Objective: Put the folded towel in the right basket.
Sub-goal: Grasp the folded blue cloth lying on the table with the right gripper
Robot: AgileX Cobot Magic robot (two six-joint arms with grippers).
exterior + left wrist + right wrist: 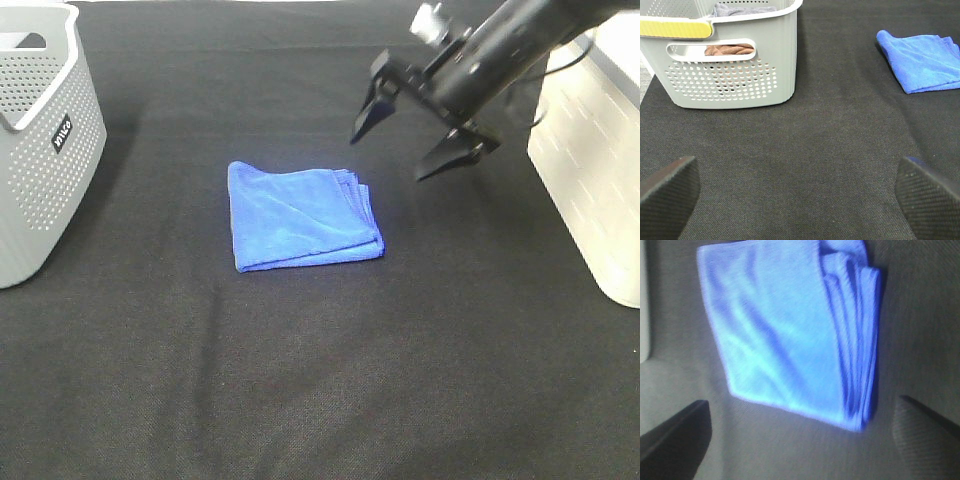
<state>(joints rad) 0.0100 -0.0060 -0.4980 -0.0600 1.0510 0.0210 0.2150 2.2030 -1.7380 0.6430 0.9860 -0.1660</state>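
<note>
The right gripper (388,158) hangs slanted down from its arm, jaws spread wide, just above and beside the folded towel (300,215), which lies flat on the black cloth (320,380) well apart from the right basket (590,170). The left gripper (799,195) is also spread wide.

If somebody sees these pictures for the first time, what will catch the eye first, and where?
The bright blue folded towel stands out first, lying flat near the middle of the dark table cloth. Next comes the right gripper, open and hanging in the air beyond the towel's right side, not touching it. A grey perforated basket stands at the left edge and a white basket at the right edge.
</note>
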